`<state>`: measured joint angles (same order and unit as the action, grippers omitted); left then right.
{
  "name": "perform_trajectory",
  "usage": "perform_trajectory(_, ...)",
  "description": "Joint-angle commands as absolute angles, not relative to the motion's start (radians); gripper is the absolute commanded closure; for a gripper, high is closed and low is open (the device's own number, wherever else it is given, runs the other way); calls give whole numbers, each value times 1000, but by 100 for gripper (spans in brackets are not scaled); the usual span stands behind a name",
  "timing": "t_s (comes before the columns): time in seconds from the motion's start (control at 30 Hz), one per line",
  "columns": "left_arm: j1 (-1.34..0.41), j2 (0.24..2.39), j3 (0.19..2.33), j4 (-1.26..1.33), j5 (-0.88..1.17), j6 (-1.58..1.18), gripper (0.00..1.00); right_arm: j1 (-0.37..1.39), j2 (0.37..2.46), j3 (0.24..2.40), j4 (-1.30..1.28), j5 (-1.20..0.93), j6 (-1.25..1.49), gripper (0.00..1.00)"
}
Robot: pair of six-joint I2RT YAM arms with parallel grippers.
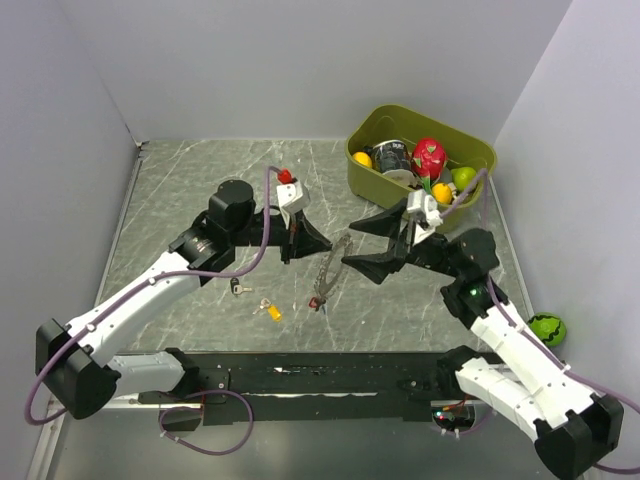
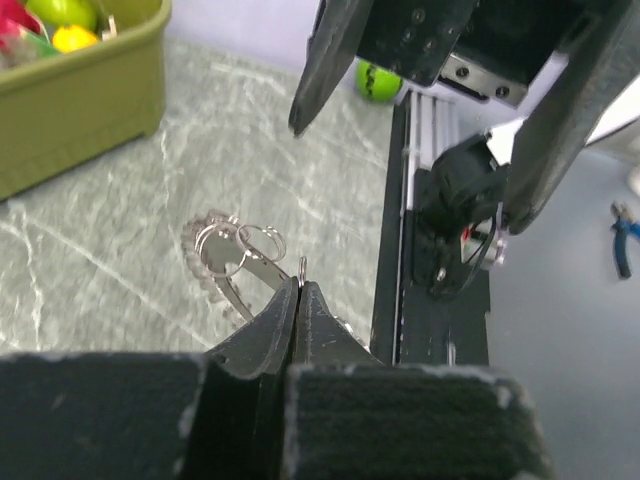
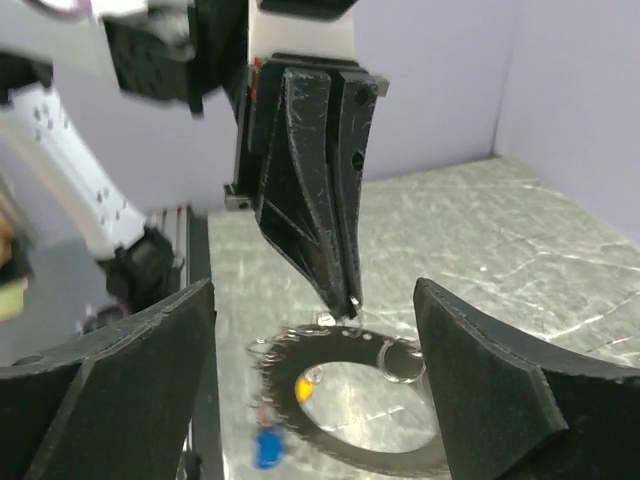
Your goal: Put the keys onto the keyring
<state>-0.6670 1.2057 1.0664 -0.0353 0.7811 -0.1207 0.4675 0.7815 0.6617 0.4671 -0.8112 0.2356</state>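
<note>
The table [image 1: 180,200] is grey and marbled, between plain lilac walls. My left gripper [image 2: 298,285] pinches the thin wire of the toothed keyring [image 2: 225,250] at centre. My right gripper [image 1: 358,245] stands wide beside it. The black-capped key [image 1: 237,288] and yellow-capped key [image 1: 272,312] lie loose, left of the ring.

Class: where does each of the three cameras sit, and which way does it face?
Top external: above and behind the robot, facing down onto the table; left arm and right arm show.
Left wrist: looks along its shut left pincer at the keyring.
Right wrist: faces the left pincer through its open right pincer.
Shared: both wrist views show the keyring.
</note>
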Motion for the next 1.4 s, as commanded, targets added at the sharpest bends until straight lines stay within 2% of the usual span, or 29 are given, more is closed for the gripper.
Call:
perform_trajectory(0.0,-710,1151,1152,-199,701,35,99,463,839,794,286,-1002,92,22)
perform_trajectory(0.27,-745,1137,1157,-241,680,74,99,463,926,884,83,-1051,-61,50)
perform_trajectory(0.8,-765,1121,1157,-221,695,66,99,463,1005,877,113,-1083,-40,53)
perform_trajectory(0.9,-770,1124,1155,-213,696,64,99,463,1020,874,141,-1101,-12,57)
perform_trajectory(1.1,-779,1132,1158,-204,692,58,99,472,1043,883,153,-1127,-2,72)
perform_trajectory(1.13,-779,1134,1157,-201,690,58,99,476,1048,888,141,-1126,-3,79)
perform_trajectory(1.2,-784,1132,1157,-195,689,54,99,477,1060,900,112,-1127,-12,87)
perform_trajectory(1.23,-785,1129,1155,-193,690,54,99,477,1063,905,104,-1129,-15,97)
perform_trajectory(1.37,-790,1120,1146,-173,669,40,99,477,1062,896,121,-1124,-3,100)
